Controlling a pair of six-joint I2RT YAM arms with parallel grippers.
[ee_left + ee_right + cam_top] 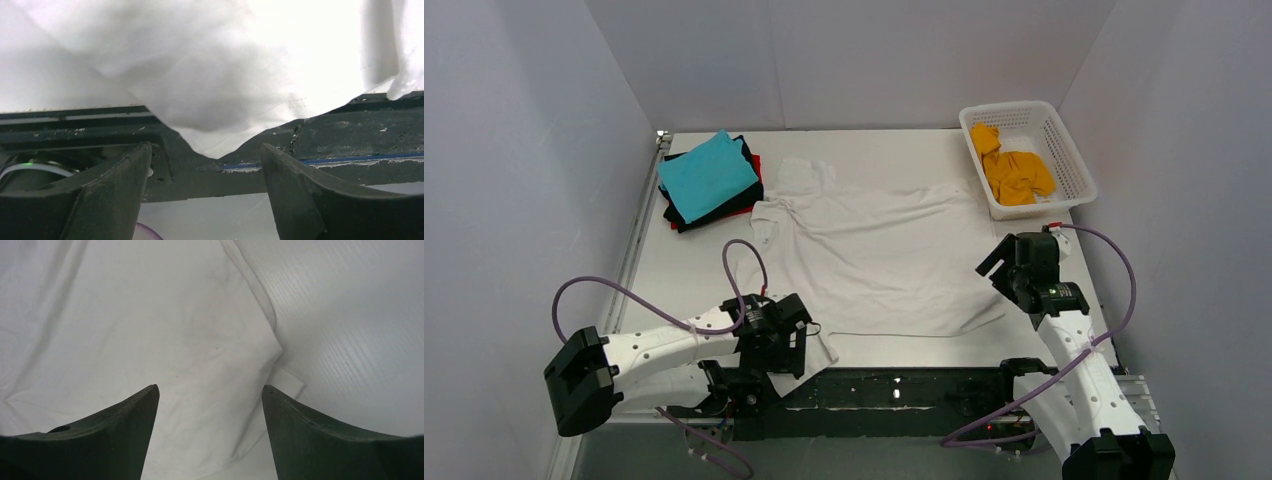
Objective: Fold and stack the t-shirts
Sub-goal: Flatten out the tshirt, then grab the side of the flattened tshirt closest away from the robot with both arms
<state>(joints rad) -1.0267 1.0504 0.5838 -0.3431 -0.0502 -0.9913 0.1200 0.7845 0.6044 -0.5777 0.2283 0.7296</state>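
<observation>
A large white t-shirt (874, 262) lies spread flat in the middle of the table. My left gripper (796, 352) sits low at the shirt's near left corner, which hangs over the table's front edge. In the left wrist view that gripper (205, 150) is open, and the white corner (212, 142) ends just ahead of the fingertips, with nothing between them. My right gripper (994, 264) hovers over the shirt's right edge. Seen from its wrist, the right gripper (210, 388) is open above the cloth (150, 330), close to a hem corner (285, 377). A teal t-shirt (706, 172) tops a folded black and red pile.
A white lattice basket (1072, 165) at the back right holds a crumpled orange t-shirt (1014, 175). The folded pile sits at the back left near the wall. A dark rail (350, 135) runs along the table's front edge. Walls close in on three sides.
</observation>
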